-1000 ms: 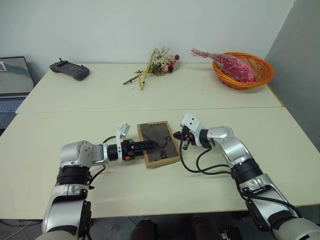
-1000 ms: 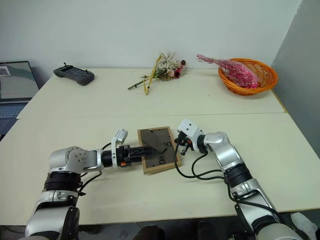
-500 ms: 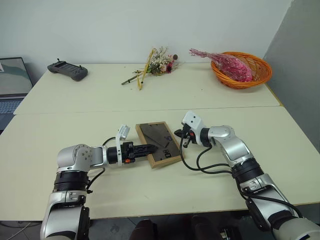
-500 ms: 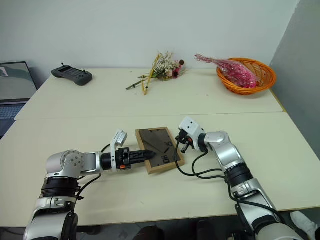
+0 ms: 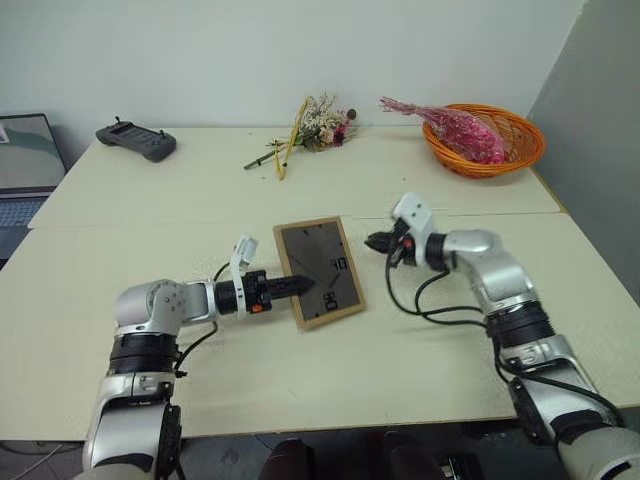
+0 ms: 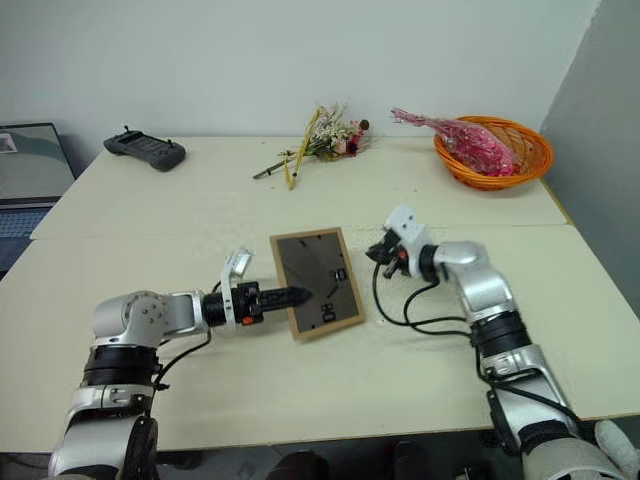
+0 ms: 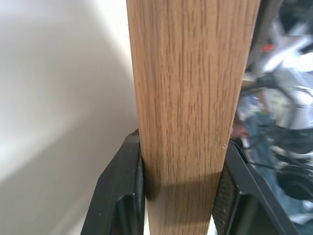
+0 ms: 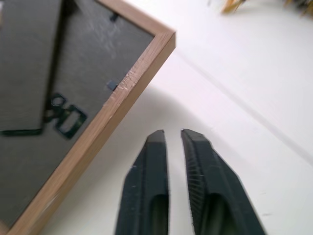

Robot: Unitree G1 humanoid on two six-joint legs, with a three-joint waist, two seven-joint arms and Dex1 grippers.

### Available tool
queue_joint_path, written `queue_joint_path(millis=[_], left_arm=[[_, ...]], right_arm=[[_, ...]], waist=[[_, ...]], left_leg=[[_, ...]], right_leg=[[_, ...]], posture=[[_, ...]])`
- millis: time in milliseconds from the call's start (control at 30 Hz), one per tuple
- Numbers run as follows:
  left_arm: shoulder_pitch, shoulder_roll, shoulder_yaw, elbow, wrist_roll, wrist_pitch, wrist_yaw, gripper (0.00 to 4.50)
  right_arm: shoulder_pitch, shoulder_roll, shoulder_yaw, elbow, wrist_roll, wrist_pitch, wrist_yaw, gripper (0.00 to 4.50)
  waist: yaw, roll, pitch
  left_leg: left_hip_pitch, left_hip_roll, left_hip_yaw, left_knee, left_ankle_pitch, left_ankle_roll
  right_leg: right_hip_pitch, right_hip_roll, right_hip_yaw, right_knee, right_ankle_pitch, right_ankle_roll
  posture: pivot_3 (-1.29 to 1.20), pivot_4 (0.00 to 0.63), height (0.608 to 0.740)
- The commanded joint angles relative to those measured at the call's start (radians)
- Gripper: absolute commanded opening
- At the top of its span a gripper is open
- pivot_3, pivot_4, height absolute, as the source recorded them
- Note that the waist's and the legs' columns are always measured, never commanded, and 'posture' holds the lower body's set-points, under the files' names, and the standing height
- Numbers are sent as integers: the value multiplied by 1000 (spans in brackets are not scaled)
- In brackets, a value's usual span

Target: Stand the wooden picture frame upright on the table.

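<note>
Wooden frame (image 5: 319, 272), tilted back-up, sits clamped by its edge in the left gripper (image 5: 293, 287); the right gripper (image 5: 377, 242), nearly closed and empty, hangs beside it.

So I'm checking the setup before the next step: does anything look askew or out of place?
The light-wood picture frame is tilted, its dark back facing up, one edge clamped by the left gripper. It isn't standing on the cream table yet. The right gripper hangs beside it, apart.
</note>
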Motion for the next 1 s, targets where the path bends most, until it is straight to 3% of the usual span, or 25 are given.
queue_joint_path(millis=[33, 167, 467, 767, 1000], left_arm=[[-47, 25, 40, -67, -43, -7, -9, 1291], [-60, 29, 47, -95, -63, 15, -10, 1291], [-96, 46, 45, -114, -87, 33, -9, 1291], [-100, 45, 33, -131, -99, 50, -5, 1291], [-90, 42, 52, -138, -120, 87, 5, 1291]], right_arm=[[-62, -5, -52, -82, 113, 46, 77, 1533], [-102, 16, -56, -120, 200, 139, 113, 2433], [-123, 111, 26, -118, 209, 135, 104, 4410], [-116, 179, 85, -119, 184, 96, 84, 4490], [-59, 97, 56, -315, 331, 274, 176, 4490]], waist=[[-3, 0, 0], [-5, 0, 0], [1, 0, 0], [-2, 0, 0], [2, 0, 0]], left_leg=[[0, 0, 0, 0, 0, 0], [0, 0, 0, 0, 0, 0], [-1, 0, 0, 0, 0, 0], [-1, 0, 0, 0, 0, 0], [-2, 0, -1, 0, 0, 0]], right_leg=[[0, 0, 0, 0, 0, 0], [-1, 0, 1, 0, 0, 0], [-1, 0, 0, 0, 0, 0], [-2, 0, 1, 0, 0, 0], [-2, 0, 0, 0, 0, 0]], posture=[[0, 150, 740], [0, 150, 740], [0, 150, 740], [0, 150, 740], [0, 150, 740]])
